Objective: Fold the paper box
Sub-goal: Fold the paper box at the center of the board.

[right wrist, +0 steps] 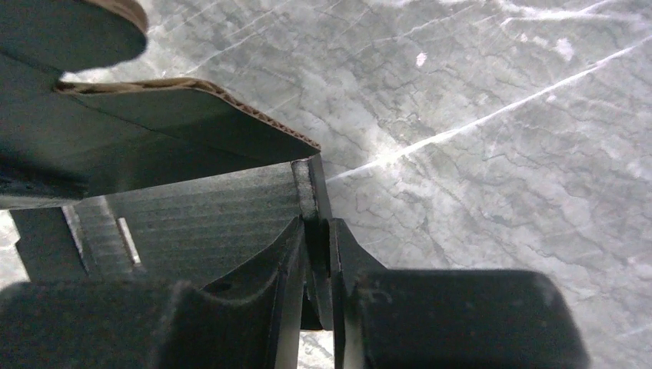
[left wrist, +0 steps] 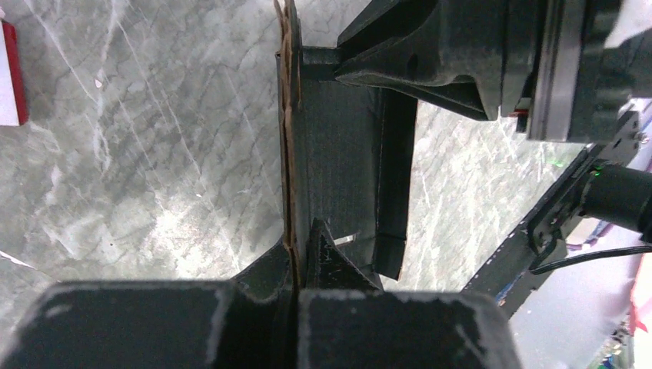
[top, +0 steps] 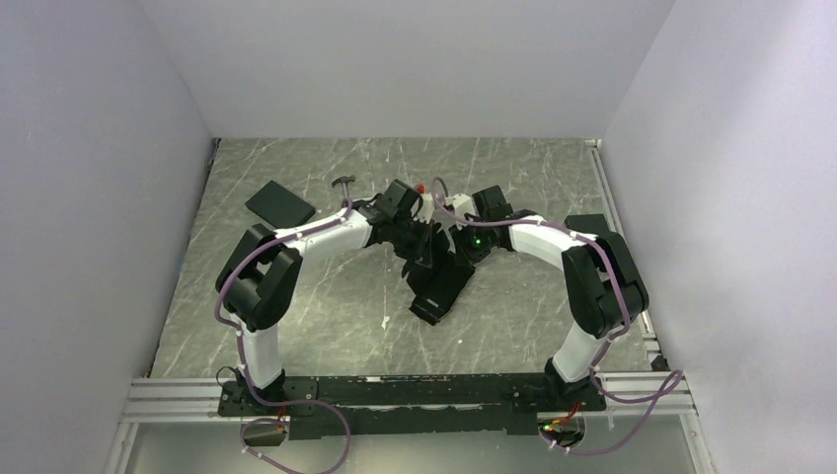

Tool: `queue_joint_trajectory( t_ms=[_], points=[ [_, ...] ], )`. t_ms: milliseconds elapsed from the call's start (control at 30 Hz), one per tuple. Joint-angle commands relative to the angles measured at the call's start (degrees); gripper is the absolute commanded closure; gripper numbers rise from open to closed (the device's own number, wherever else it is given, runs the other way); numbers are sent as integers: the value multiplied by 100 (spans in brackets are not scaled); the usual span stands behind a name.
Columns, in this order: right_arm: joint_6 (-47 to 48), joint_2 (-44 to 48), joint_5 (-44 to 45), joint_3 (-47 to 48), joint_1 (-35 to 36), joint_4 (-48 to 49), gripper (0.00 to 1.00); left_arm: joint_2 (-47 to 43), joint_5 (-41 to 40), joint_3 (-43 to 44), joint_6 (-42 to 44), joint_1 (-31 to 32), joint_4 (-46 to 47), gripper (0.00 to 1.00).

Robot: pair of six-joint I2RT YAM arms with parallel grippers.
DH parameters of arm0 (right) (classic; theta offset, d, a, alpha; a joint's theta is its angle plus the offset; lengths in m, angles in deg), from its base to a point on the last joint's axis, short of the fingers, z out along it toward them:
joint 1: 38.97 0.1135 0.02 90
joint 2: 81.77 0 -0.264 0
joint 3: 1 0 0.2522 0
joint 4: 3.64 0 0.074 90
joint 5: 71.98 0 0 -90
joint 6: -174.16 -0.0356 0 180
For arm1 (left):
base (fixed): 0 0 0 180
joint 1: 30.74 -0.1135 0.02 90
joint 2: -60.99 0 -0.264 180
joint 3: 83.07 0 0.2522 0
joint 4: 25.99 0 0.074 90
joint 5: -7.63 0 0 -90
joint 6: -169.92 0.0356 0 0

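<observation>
Above the middle of the tabletop point(top: 326, 326), the paper box point(top: 441, 284) is held half-formed between both arms, tilted, with its lower end close to the marble; whether it touches cannot be told. The left fingers point(left wrist: 327, 265) are pressed together on a doubled cardboard edge, seemingly so that one wall is anchored upright. The right fingers point(right wrist: 346, 261) are closed on the edge of a neighbouring panel near its corner, with a loose flap curling just beside them, probably so that this panel can be swung along its crease against the anchored side. A black slab point(top: 279, 204) lies well apart at the far left, clear of the work. Folding is judged partly done, with flaps not yet tucked.
</observation>
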Motion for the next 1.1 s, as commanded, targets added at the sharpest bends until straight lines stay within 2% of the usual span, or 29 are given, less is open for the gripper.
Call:
queue_joint_trajectory(
  t_ms=[0, 267, 333, 433, 600, 700, 833, 1067],
  points=[
    [185, 85, 916, -152, 207, 70, 100, -375, 451, -119, -391, -127, 862, 100],
    [486, 173, 2075, -361, 688, 475, 100, -424, 1048, -322, -964, -347, 1367, 98],
    [485, 166, 2084, -372, 718, 498, 100, -478, 1074, -345, -1054, -369, 1415, 88],
    [476, 174, 2084, -385, 719, 518, 100, -554, 1085, -354, -1076, -388, 1398, 82],
    [469, 260, 2329, -459, 717, 674, 100, -714, 1051, -470, -1213, -427, 1503, 64],
    [459, 261, 2414, -505, 705, 766, 100, -884, 925, -565, -1223, -481, 1509, 59],
    [474, 244, 2600, -580, 686, 910, 100, -1253, 719, -952, -1292, -683, 1676, 46],
    [605, 97, 2878, -608, 713, 986, 100, -2061, 638, -1793, -1199, -897, 2114, 33]
  ],
)
